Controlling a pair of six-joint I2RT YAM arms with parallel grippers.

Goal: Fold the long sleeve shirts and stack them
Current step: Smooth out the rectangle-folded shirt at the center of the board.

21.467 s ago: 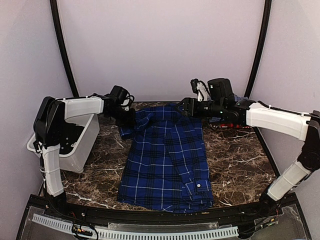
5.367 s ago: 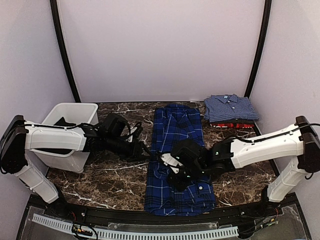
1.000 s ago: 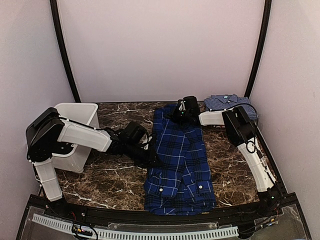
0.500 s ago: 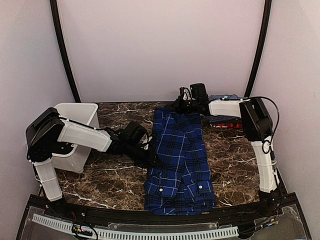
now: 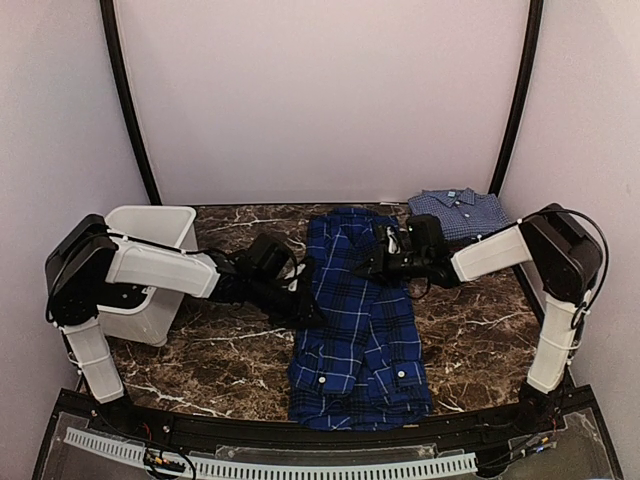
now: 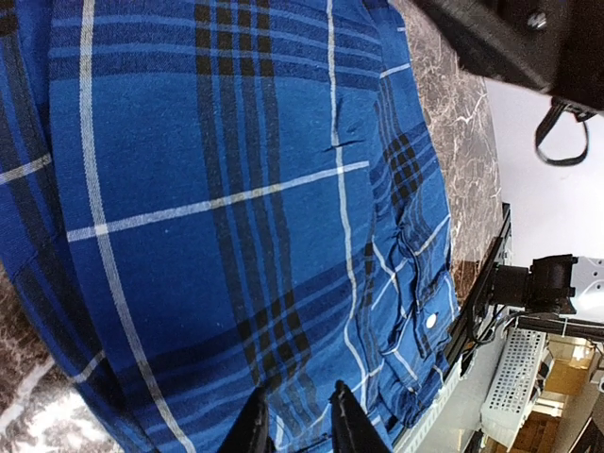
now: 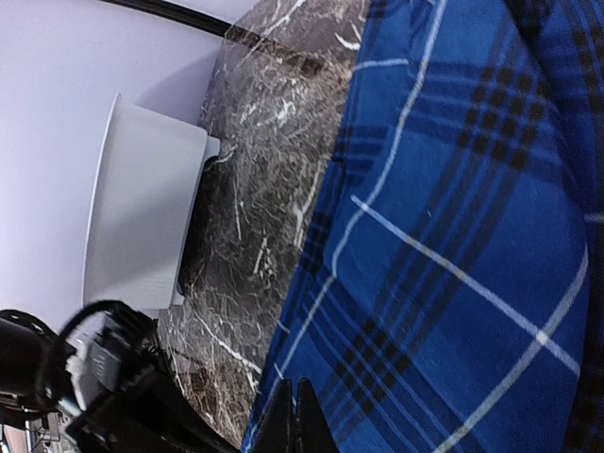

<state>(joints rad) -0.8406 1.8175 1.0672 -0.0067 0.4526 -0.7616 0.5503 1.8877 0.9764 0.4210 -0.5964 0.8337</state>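
The deep-blue plaid long sleeve shirt [image 5: 362, 340] lies folded into a long strip down the table's middle, with buttoned cuffs at its near end. My left gripper [image 5: 311, 319] rests low at its left edge. In the left wrist view its fingers [image 6: 253, 429] stand slightly apart over flat plaid cloth [image 6: 217, 189], with nothing pinched between them. My right gripper [image 5: 362, 269] is shut and reaches across the shirt's upper half. Its tips [image 7: 294, 412] sit over the plaid near the shirt's middle. A folded lighter blue check shirt [image 5: 462, 211] lies at the back right.
A white bin [image 5: 150, 245] stands at the left behind my left arm, also seen in the right wrist view as the white bin [image 7: 142, 208]. Dark marble table [image 5: 470, 320] shows on both sides of the shirt. A black rail [image 5: 300, 435] runs along the near edge.
My right arm has come down over the plaid shirt's upper half. The left arm has moved toward the near edge.
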